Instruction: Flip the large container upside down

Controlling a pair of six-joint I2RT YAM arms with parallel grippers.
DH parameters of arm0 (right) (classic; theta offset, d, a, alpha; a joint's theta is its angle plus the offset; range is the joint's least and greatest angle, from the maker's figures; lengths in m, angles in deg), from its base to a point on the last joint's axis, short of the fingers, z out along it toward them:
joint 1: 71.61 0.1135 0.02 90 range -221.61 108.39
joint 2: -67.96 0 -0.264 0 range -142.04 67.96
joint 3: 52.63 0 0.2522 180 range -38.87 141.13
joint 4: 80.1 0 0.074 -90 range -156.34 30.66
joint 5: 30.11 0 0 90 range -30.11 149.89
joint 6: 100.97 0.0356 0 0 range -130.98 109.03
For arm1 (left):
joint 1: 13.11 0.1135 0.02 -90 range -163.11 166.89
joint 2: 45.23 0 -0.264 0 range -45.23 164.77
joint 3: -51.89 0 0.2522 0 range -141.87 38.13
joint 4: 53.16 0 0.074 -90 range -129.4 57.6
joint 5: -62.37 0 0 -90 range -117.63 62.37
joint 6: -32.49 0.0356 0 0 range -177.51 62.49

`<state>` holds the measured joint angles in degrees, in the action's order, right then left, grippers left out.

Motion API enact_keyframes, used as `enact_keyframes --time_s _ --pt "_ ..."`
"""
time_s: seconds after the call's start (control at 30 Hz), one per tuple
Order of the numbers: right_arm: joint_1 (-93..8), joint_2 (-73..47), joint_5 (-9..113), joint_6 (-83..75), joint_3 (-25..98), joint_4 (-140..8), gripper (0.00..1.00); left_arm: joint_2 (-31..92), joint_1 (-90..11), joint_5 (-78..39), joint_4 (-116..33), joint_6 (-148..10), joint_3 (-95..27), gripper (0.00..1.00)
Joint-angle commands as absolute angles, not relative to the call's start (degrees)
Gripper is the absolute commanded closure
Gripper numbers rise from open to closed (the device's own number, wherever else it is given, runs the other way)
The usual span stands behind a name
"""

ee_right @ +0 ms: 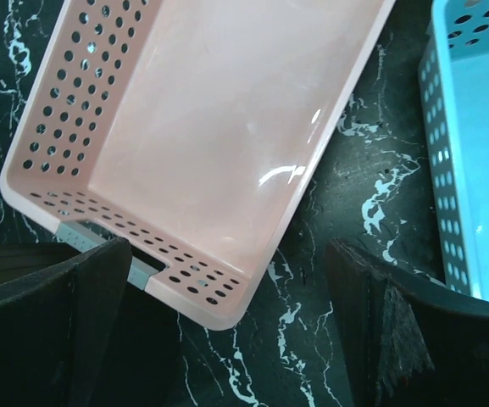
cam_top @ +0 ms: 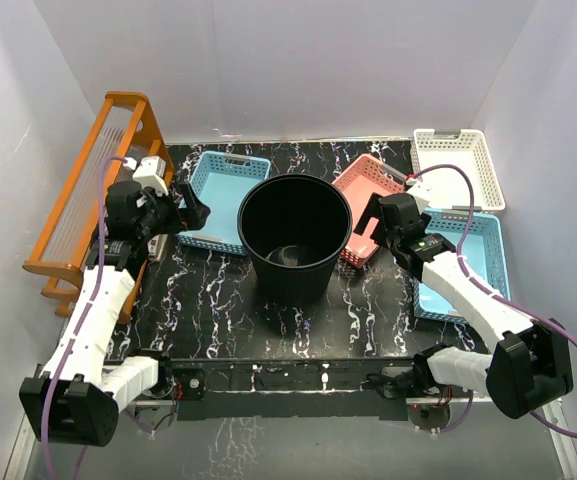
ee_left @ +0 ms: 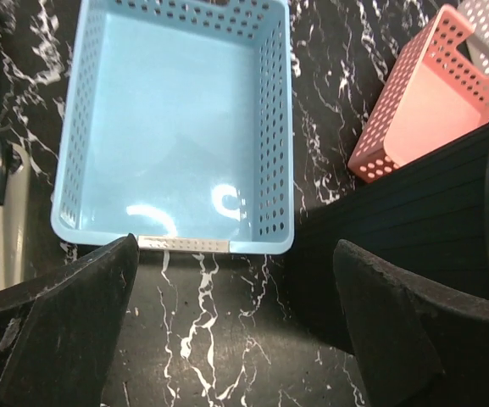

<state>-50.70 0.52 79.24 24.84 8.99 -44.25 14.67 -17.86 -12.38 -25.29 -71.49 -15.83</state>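
The large container, a big black ribbed bucket point(cam_top: 294, 238), stands upright with its mouth up in the middle of the black marbled table point(cam_top: 228, 320). My left gripper point(cam_top: 193, 213) is open and empty, just left of the bucket, above the near end of a blue basket point(cam_top: 218, 200). In the left wrist view the bucket's ribbed wall point(ee_left: 430, 212) fills the right side. My right gripper point(cam_top: 370, 222) is open and empty, just right of the bucket, over a pink basket point(cam_top: 366, 205). In the right wrist view the bucket wall point(ee_right: 7, 259) shows dark at lower left.
An orange rack point(cam_top: 93, 190) stands at the far left. A white basket point(cam_top: 458, 165) sits at the back right and a second blue basket point(cam_top: 480, 262) lies under the right arm. The pink basket point(ee_right: 202, 136) leans against the bucket.
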Motion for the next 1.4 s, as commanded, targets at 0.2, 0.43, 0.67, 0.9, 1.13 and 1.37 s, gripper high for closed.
enact_keyframes --time_s 0.2,0.43,0.67,0.9,1.13,1.37 --pt "-50.7 4.0 86.8 21.8 11.6 -47.4 0.02 8.8 -17.9 -20.2 -26.6 -81.8 -16.8 0.01" --pt "-50.7 6.1 88.4 19.3 15.7 -44.5 0.02 9.4 -18.0 -8.6 -26.7 -73.7 -19.5 0.01" --pt "-48.5 7.1 63.9 12.4 31.0 -42.5 0.02 11.6 -17.9 2.0 -21.6 -69.2 -28.5 0.01" --pt "-41.0 -0.5 66.4 10.5 42.5 -34.7 0.02 9.8 -17.9 2.6 -23.9 -77.7 -29.7 0.01" --pt "-40.8 -1.9 67.1 7.4 44.9 -24.8 0.04 11.4 -17.9 1.7 -19.5 -78.2 -31.0 0.01" --pt "-40.8 -2.8 68.3 7.1 40.6 -21.6 0.22 11.0 -17.9 3.1 -22.0 -78.9 -28.1 0.01"
